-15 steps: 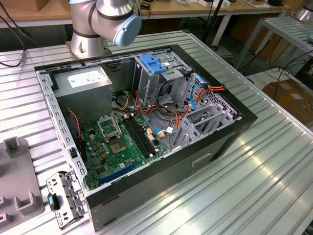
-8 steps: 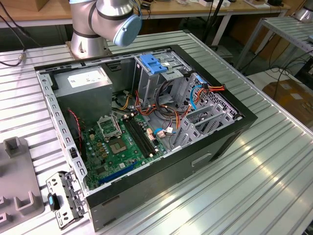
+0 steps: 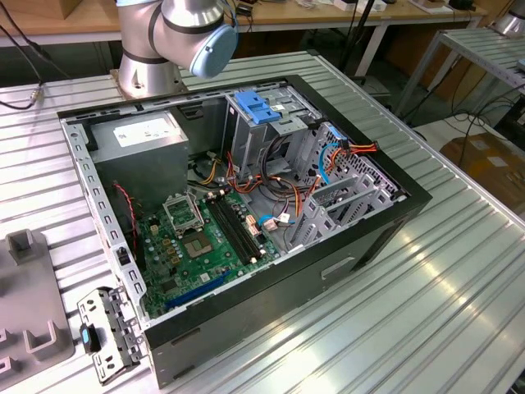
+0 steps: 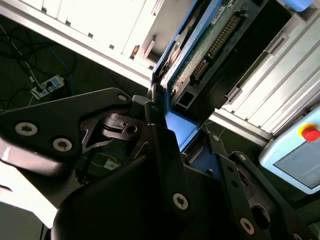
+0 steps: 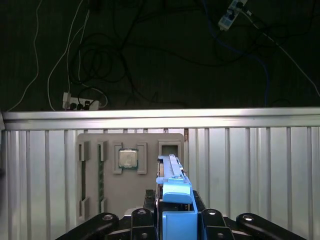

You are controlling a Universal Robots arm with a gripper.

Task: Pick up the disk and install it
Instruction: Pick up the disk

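Observation:
The disk (image 5: pixel 172 175) stands on edge between the black fingers (image 5: pixel 150 200) of my gripper (image 5: pixel 175 207), its bright blue carrier facing the camera. In the second wrist view the disk (image 4: pixel 220 45) shows its green circuit board and dark body, framed by the blue carrier, and the gripper (image 4: pixel 185 132) is shut on the carrier end. It hangs above the ribbed metal table (image 5: pixel 250 165), near a grey parts tray (image 5: pixel 95 150). The open computer case (image 3: pixel 385 238) lies on its side in the exterior view, with the arm's base (image 3: pixel 180 33) behind it.
Inside the case are a motherboard (image 3: pixel 197 238), a power supply (image 3: pixel 139 148), loose coloured cables (image 3: pixel 328 156) and a drive cage topped by a light-blue latch plate (image 3: pixel 258 107). A metal bracket (image 3: pixel 107 332) lies by the case. The tray holds a processor chip (image 5: pixel 129 159).

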